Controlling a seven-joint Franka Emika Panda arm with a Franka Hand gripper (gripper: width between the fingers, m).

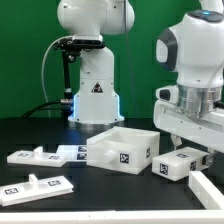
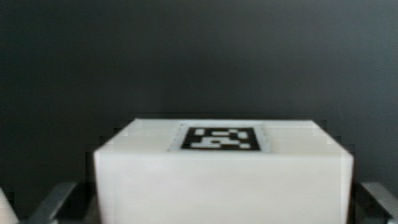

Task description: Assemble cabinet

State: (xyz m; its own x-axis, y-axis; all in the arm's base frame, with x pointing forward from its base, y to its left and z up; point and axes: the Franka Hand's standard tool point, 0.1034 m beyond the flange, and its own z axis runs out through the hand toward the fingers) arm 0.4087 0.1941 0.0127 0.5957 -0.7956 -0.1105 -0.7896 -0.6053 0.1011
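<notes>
Gripper [image 2: 210,205]: fingers [image 2: 57,203] flank the tagged white cabinet part [image 2: 217,160]; clamped or not, cannot tell. Centre squarely and confirm hold before lifting.

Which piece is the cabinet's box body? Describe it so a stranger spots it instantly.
Start at the robot's white base at the back of the black table and come straight forward. The box body sits there, mid-table. Unlike the flat panels on the exterior view's left and the closed block under the tool, it is hollow and open-topped.
</notes>
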